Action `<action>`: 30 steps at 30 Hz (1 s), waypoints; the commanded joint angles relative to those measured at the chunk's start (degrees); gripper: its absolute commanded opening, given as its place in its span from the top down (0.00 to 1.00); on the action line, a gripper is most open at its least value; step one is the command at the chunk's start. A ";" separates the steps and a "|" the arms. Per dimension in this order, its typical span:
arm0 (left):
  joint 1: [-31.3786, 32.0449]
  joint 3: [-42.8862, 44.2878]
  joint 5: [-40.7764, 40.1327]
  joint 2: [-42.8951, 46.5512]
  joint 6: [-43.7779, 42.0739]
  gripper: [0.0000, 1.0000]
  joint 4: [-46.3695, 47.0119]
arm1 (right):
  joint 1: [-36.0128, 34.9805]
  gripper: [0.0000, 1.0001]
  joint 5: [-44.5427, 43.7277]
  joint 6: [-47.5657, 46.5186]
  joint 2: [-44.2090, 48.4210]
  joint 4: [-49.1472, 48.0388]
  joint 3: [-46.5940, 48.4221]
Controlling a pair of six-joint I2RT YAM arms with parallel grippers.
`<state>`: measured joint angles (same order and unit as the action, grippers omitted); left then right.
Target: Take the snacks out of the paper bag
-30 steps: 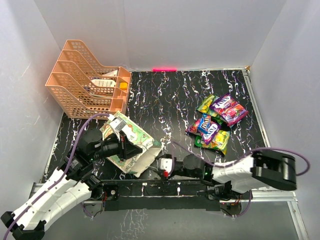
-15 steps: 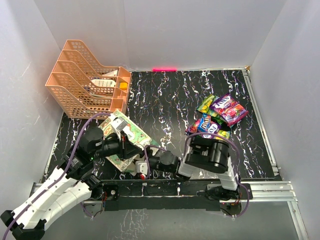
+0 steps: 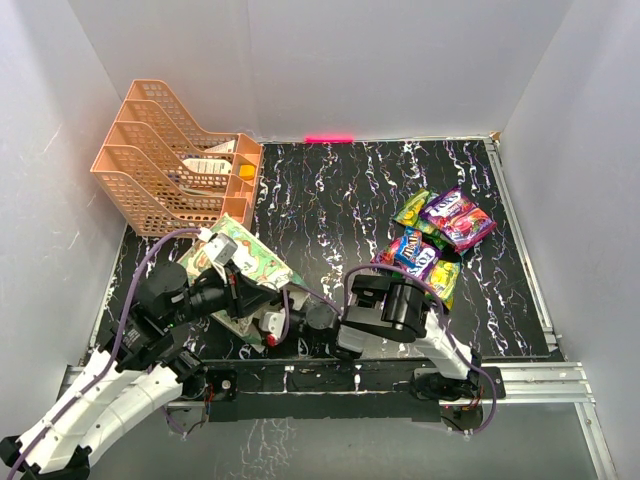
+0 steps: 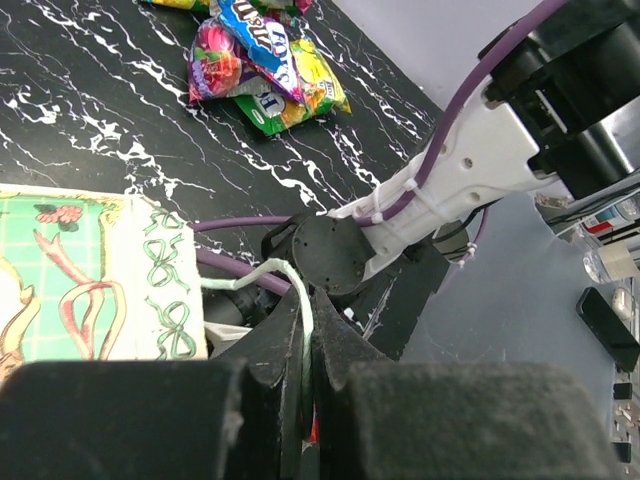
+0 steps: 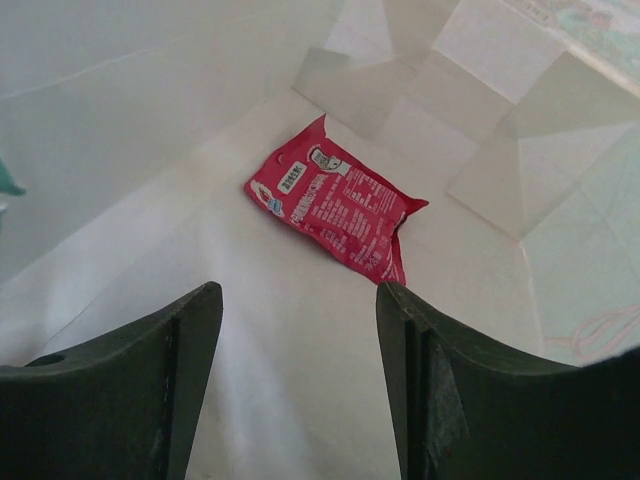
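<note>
If the string handle (image 4: pixel 272 268) slips: the paper bag (image 3: pixel 250 262) sags onto the right gripper (image 5: pixel 298 295) and buries the red packet (image 5: pixel 335 205).
If the reach runs shallow: the jaws pinch the paper floor, not the packet.
Right gripper: jaws moderately apart, empty, inside the bag, short of the packet.
Left gripper (image 4: pixel 305 335): clamped tight on the handle, lifting the bag mouth.
Red packet: flat on the bag's inner floor.
Other snacks (image 3: pixel 435 240): piled outside, well apart from the bag.

Peach mesh tray rack (image 3: pixel 140 185) stands far left on the black marbled table (image 3: pixel 340 200). White cards (image 3: pixel 208 165) lie in its compartments. A pink-red strip (image 3: pixel 329 138) marks the table's far edge.
</note>
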<state>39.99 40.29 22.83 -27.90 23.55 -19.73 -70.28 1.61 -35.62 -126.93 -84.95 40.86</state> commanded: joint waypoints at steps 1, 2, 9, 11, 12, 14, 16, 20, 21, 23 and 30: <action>0.27 0.24 -1.37 0.79 -0.54 1.00 1.26 | 0.41 0.33 -2.12 5.79 -3.48 -19.43 3.30; 0.27 0.27 -1.26 0.68 -0.46 1.00 1.76 | 0.41 0.33 -2.59 6.79 -3.80 -19.39 4.03; 0.27 0.22 0.07 -1.60 0.99 1.00 5.53 | 0.41 0.32 -6.54 12.10 -5.54 -19.46 9.22; 0.29 1.19 0.08 -2.49 1.37 1.00 6.08 | 0.57 0.33 -7.54 12.98 -5.28 -19.52 9.13; 0.27 1.72 0.32 -2.77 1.53 1.00 6.60 | 0.90 0.34 -7.83 13.59 -5.26 -19.51 8.88; 0.27 2.20 0.61 -3.02 1.58 1.00 7.02 | 1.43 0.38 -7.62 15.41 -5.10 -19.51 7.98; 0.27 2.42 1.00 -2.76 1.51 1.00 7.30 | 2.00 0.46 -7.91 16.33 -4.72 -19.49 6.86; 0.27 2.40 1.95 -2.28 0.76 1.00 6.76 | 2.57 0.52 -8.16 17.60 -3.57 -19.55 5.61; 0.27 3.06 1.25 -2.43 0.00 1.00 5.37 | 2.73 0.54 -8.46 18.76 -3.01 -19.55 5.04; 0.27 4.66 -0.04 -2.77 -1.63 1.00 2.68 | 3.69 0.57 -6.43 20.20 -1.88 -19.55 3.51; 0.27 3.42 2.64 -3.11 0.18 1.00 8.77 | 3.75 0.59 -2.70 20.28 -3.72 -19.52 6.20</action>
<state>39.99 42.96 22.81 -30.61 22.94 -16.43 -66.81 -4.01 -16.78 -130.65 -84.88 44.75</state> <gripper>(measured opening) 0.007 0.403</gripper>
